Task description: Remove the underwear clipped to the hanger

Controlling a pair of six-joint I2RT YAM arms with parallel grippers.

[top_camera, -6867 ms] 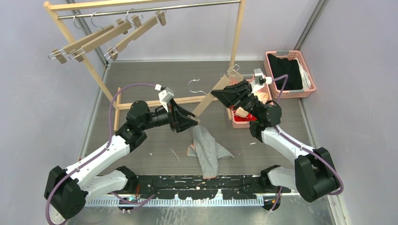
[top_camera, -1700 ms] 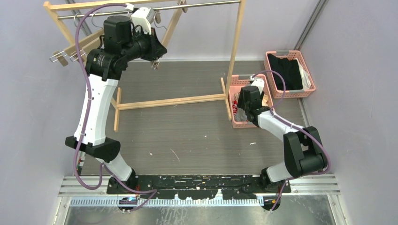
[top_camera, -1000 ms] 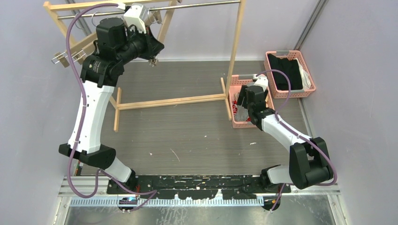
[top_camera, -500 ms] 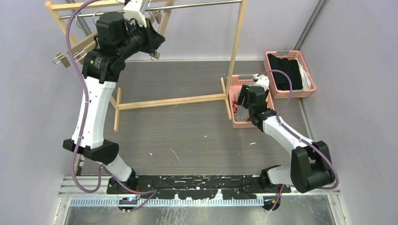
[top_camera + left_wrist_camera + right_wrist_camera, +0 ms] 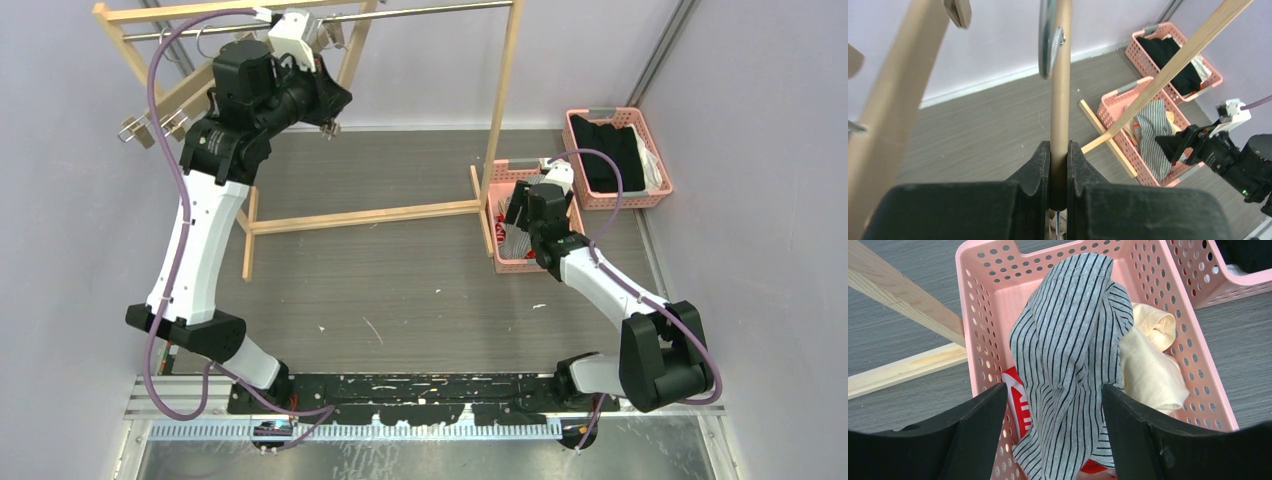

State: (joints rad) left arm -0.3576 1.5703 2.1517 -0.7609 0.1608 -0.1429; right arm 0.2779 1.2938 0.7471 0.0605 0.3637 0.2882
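left gripper (image 5: 1059,152) is pinched tight on the wooden hanger (image 5: 1061,75) up by the rail (image 5: 430,13); right gripper (image 5: 1054,396) hovers, fingers spread wide and empty, over the pink basket (image 5: 983,305); inside, the striped underwear (image 5: 1073,330) lies atop the beige pair (image 5: 1148,365) and red pair (image 5: 1018,405)

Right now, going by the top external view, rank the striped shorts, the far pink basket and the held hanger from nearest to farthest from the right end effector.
1. The striped shorts: directly beneath the right end effector, in the near pink basket.
2. The far pink basket: behind it, to the right.
3. The hanger: far left, clamped in the left end effector.
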